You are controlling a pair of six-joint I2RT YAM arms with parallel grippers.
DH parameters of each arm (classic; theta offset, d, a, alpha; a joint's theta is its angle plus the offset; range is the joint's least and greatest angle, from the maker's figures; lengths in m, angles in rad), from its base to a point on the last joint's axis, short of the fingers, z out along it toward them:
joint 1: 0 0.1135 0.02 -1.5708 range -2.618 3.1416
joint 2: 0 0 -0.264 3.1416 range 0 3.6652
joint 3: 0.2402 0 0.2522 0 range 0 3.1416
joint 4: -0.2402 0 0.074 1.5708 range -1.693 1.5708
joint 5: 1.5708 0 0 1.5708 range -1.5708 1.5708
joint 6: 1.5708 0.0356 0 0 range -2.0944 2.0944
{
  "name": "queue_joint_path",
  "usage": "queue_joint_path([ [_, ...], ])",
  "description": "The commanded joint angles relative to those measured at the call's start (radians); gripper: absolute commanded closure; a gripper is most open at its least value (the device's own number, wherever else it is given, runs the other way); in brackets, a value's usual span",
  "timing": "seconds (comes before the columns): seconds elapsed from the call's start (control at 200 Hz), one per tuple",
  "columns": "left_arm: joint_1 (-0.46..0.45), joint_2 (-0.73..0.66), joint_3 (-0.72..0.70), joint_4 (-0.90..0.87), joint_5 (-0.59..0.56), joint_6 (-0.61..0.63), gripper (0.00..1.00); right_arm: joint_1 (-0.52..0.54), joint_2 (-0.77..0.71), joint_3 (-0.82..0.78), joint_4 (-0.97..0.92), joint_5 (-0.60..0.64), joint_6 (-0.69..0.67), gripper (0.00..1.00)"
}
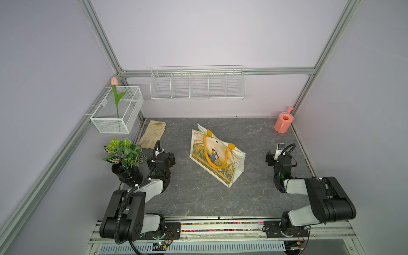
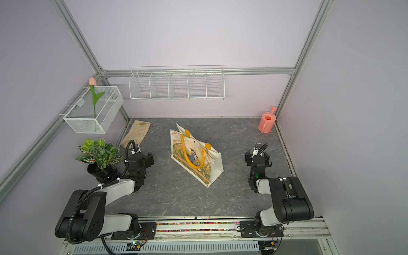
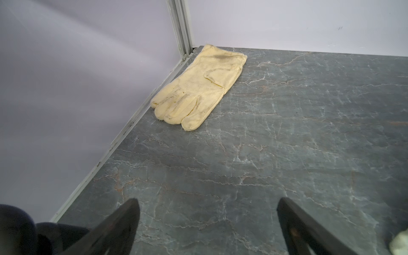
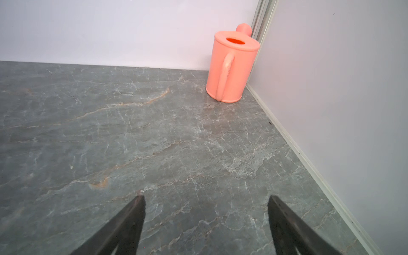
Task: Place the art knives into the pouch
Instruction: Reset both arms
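left gripper (image 3: 207, 199) spread | right gripper (image 4: 205, 196) spread | grey marble tabletop (image 1: 198, 198) — lilac walls (image 1: 198, 33)

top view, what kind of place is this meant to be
Probably a robot test booth dressed as a gardening corner: an aluminium frame around a potted plant, a pink watering can and a work glove.

pouch (image 1: 231, 165): on the tabletop (image 1: 198, 198), between both sets of jaws, apart from each
glove (image 1: 152, 134): just ahead of left gripper (image 1: 161, 159)
watering can (image 1: 283, 122): well ahead of right gripper (image 1: 280, 157)
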Motion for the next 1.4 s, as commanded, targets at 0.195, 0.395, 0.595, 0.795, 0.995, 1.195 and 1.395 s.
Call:
queue_joint_path([
  [0.195, 0.011, 0.109, -0.005, 0.286, 0.026, 0.064, 0.01, 0.0, 0.01, -0.013, 0.066, -0.025, -0.02, 0.11],
  [0.395, 0.037, 0.158, -0.041, 0.382, 0.147, 0.082, 0.01, 0.005, 0.116, -0.023, 0.202, -0.041, -0.05, 0.11],
  [0.595, 0.049, 0.173, -0.017, 0.347, 0.17, 0.077, 0.01, -0.002, 0.078, -0.004, 0.099, -0.053, -0.028, 0.11],
  [0.795, 0.064, 0.176, 0.004, 0.315, 0.192, 0.068, 0.01, -0.04, 0.08, 0.028, 0.041, -0.111, 0.003, 0.11],
  [0.995, 0.071, 0.177, 0.016, 0.294, 0.171, 0.049, 0.01, -0.041, 0.08, 0.029, 0.038, -0.113, 0.005, 0.11],
  [1.195, 0.071, 0.176, 0.014, 0.298, 0.169, 0.049, 0.01, -0.041, 0.078, 0.024, 0.048, -0.112, 0.003, 0.11],
  [1.395, 0.071, 0.177, 0.016, 0.296, 0.169, 0.05, 0.01, -0.039, 0.078, 0.02, 0.054, -0.106, 0.001, 0.11],
])
